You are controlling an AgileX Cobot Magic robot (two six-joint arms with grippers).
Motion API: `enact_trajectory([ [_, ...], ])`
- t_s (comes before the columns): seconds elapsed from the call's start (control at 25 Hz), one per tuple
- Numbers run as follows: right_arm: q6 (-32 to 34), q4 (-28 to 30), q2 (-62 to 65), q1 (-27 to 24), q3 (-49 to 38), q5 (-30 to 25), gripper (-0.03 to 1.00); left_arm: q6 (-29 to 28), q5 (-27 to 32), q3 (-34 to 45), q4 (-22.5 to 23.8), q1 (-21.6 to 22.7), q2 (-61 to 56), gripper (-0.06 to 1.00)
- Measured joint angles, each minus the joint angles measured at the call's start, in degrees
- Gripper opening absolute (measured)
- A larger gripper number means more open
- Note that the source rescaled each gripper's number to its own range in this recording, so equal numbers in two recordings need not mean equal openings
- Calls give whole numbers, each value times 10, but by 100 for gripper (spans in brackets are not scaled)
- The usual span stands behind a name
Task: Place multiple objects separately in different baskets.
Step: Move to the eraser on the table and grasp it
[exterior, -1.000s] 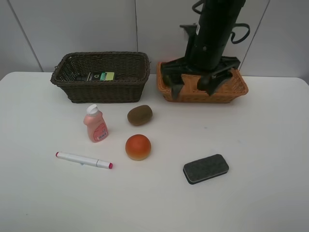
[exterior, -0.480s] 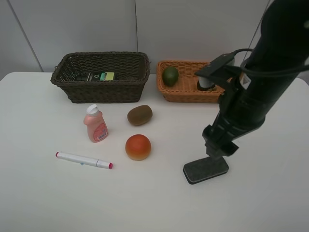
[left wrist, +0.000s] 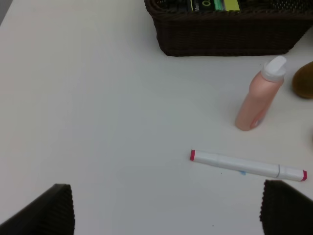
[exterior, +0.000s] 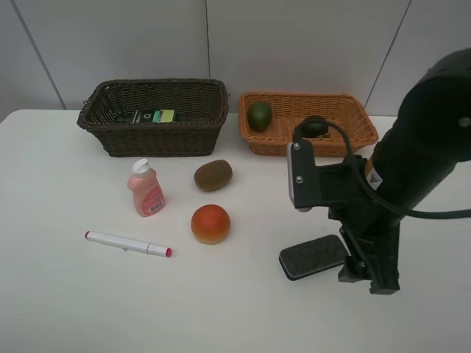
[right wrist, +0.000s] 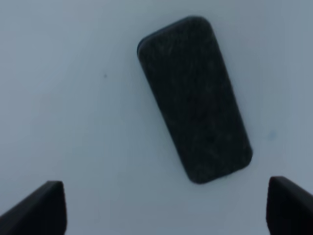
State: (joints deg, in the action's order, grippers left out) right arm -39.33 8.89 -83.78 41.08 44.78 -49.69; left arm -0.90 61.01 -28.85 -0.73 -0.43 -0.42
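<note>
The dark eraser (exterior: 311, 257) lies flat on the white table; the right wrist view shows it (right wrist: 195, 98) lying at a slant. My right gripper (exterior: 366, 279) is open and empty, just right of the eraser and above the table (right wrist: 164, 210). The kiwi (exterior: 213, 175), orange-red fruit (exterior: 210, 223), pink bottle (exterior: 146, 189) and marker (exterior: 127, 243) lie at centre-left. The dark-green box (exterior: 153, 116) is in the dark basket (exterior: 110, 140). The green fruit (exterior: 259, 115) and dark-green round fruit (exterior: 315, 126) are in the tan basket (exterior: 353, 140). My left gripper (left wrist: 166, 213) is open and empty, near the marker (left wrist: 247, 165) and bottle (left wrist: 259, 95).
The right arm (exterior: 412, 169) stands over the table's right side, in front of the tan basket. A grey panelled wall (exterior: 221, 37) stands behind the baskets. The dark basket (left wrist: 225, 34) and the kiwi's edge (left wrist: 304, 81) show in the left wrist view.
My right arm has swung from over the tan basket forward and down to beside the eraser. The green fruit and dark-green round fruit have come into view in the tan basket.
</note>
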Motion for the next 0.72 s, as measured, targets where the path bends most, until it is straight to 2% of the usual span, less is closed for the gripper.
enact_trajectory([
  [0.16, -71, 0, -3, 0, -21, 97, 98, 0, 0, 0, 0, 0, 0, 100],
  [0.28, -108, 0, -23, 0, -31, 141, 98, 0, 0, 0, 0, 0, 0, 100],
  [0.72, -130, 0, -130, 0, -37, 183, 98, 0, 0, 0, 0, 0, 0, 100],
])
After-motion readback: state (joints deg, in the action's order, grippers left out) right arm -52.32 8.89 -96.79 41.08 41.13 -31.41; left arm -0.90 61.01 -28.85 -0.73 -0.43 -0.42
